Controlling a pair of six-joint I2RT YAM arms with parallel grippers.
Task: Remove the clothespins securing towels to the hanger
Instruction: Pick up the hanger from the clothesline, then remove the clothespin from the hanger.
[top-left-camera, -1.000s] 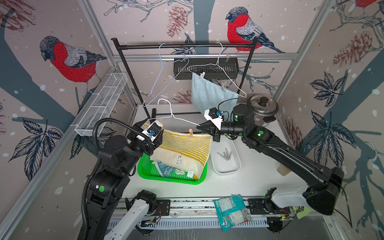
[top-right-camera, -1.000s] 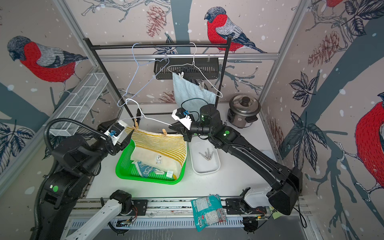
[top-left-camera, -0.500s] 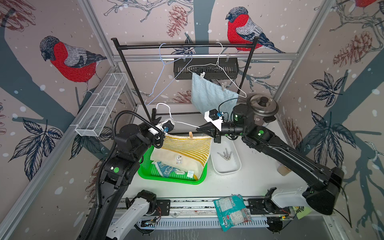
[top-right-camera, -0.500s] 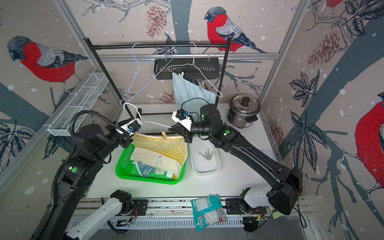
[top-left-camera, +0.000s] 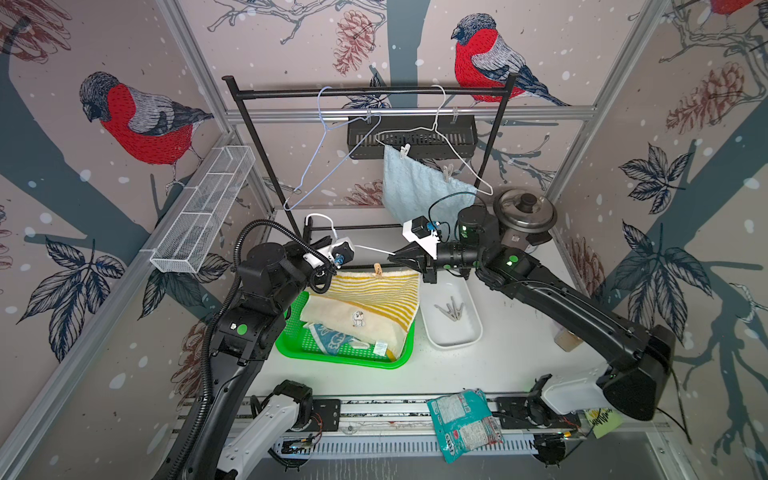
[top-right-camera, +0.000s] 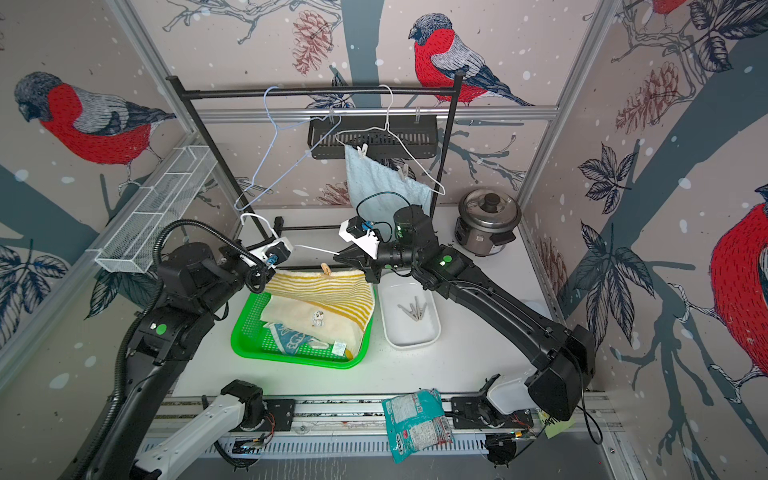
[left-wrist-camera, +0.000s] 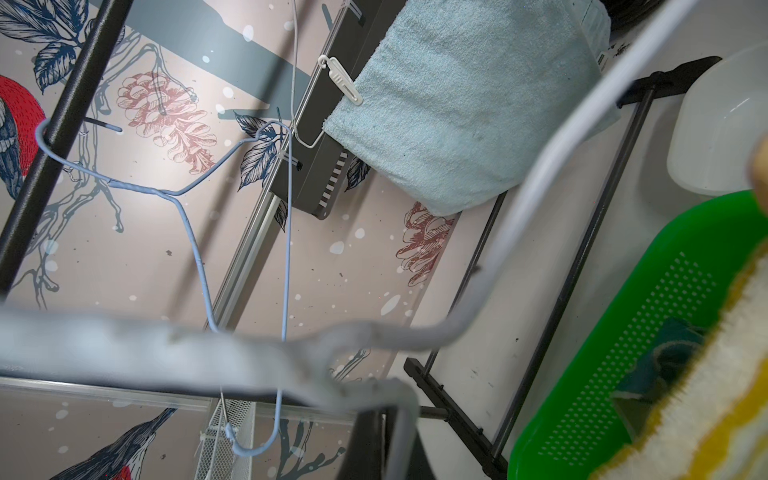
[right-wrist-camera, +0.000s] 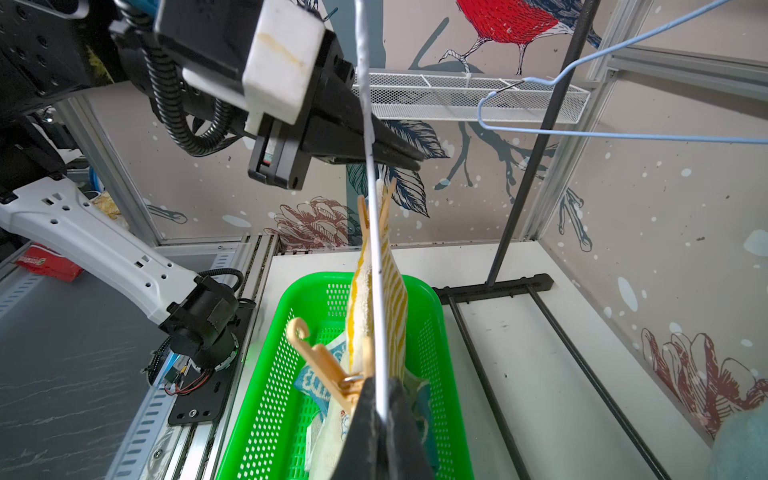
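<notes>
towels (top-left-camera: 409, 195) 3 | pins (top-left-camera: 377, 269) on towels 4, in tray (top-left-camera: 453, 343) ~4 (blurry) | L hand (right-wrist-camera: 390, 153) + R hand (top-left-camera: 395, 257) clamped on white hanger (right-wrist-camera: 376, 249)

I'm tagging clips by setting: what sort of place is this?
Likely a robot test booth staged as a laundry corner: wallpapered panels on aluminium framing, a garment rack, two arms on a rail.

Blurred white hanger (left-wrist-camera: 540, 174), light-blue towel (left-wrist-camera: 469, 104), green basket (left-wrist-camera: 623, 353)

Striped towel (top-left-camera: 374, 293) is nappy terry cloth, basket (top-left-camera: 338, 358) glossy green plastic, rack (top-left-camera: 374, 92) matt metal.
</notes>
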